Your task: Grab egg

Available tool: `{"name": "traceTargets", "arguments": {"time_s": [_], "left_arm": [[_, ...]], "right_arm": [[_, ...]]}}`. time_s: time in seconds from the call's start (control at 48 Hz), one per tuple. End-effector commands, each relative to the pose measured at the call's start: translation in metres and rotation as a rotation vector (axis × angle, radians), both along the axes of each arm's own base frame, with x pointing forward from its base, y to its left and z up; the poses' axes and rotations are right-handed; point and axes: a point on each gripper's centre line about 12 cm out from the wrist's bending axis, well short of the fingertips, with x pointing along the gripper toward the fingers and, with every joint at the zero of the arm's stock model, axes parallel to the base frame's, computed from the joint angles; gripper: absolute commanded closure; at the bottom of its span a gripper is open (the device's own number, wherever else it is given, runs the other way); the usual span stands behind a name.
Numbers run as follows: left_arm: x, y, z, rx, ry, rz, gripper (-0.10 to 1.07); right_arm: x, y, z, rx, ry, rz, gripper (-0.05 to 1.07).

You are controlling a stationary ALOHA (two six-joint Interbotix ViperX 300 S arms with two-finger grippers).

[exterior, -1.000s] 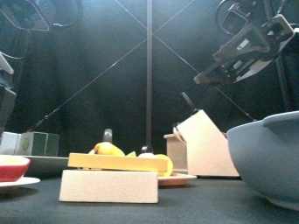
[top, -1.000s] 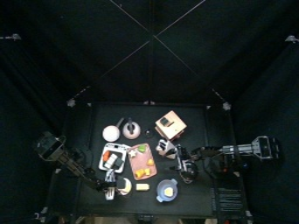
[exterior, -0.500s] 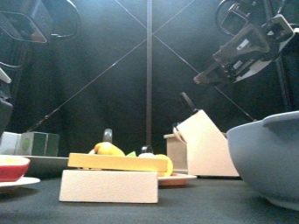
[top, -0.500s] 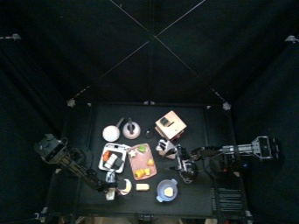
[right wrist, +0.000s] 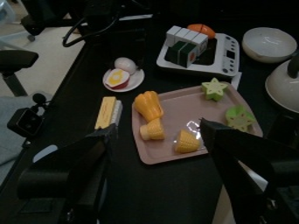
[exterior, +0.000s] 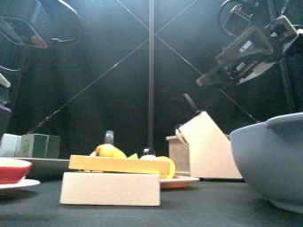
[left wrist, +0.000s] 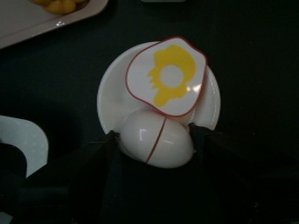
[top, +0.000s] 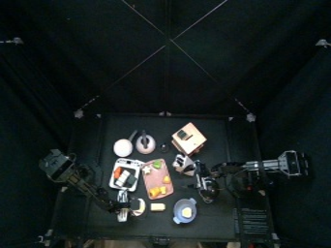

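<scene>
— What does the egg look like, and where is it?

— It is a small, smooth, cream-white oval egg (left wrist: 158,131) with a soft sheen. It lies on the rim of the small white round plate (left wrist: 122,96). Right behind it on that plate is a flat white fried-egg shape with a red outline and a yellow yolk (left wrist: 173,74). The right wrist view shows the same egg (right wrist: 125,64) on the plate (right wrist: 128,80).

— And the left gripper?

— The left gripper (left wrist: 159,144) has one black jaw pressed to each side of the egg. It is pinching the egg while the egg is still down on the plate.

— The other gripper?

— The right gripper (right wrist: 162,129) hangs with its jaws spread wide and holds nothing. It is on the far side of the pink rectangular tray of cut fruit pieces (right wrist: 181,109) from the plate. A yellow rectangular block (right wrist: 107,112) lies just beside the plate.

— Has anything changed over the last second?

— In the front view the left arm (exterior: 30,31) sits lower in the upper corner than it did a second ago. The right arm (exterior: 249,49) has kept its raised pose. From above, the plate (top: 137,205) and the things around it lie where they were.

— Is there any lettering?

— I can't read any on these things.
</scene>
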Motion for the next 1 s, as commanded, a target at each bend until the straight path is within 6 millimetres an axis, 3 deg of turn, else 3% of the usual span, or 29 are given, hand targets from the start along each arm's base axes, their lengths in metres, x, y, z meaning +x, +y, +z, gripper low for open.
{"name": "traceTargets", "arguments": {"time_s": [0.0,0.271,0.979], "left_arm": [[0.006,-0.003,0.008,-0.018,-0.023,0.003,0.03],[0.006,-0.003,0.011,-0.018,-0.031,0.004,0.15],[0.005,0.005,0.038,-0.001,-0.081,0.023,0.15]], "right_arm": [[0.004,-0.002,0.011,0.001,-0.033,-0.005,-0.01],[0.004,-0.001,0.010,0.001,-0.033,-0.004,-0.01],[0.006,-0.001,0.012,0.005,-0.036,-0.004,-0.01]]}}
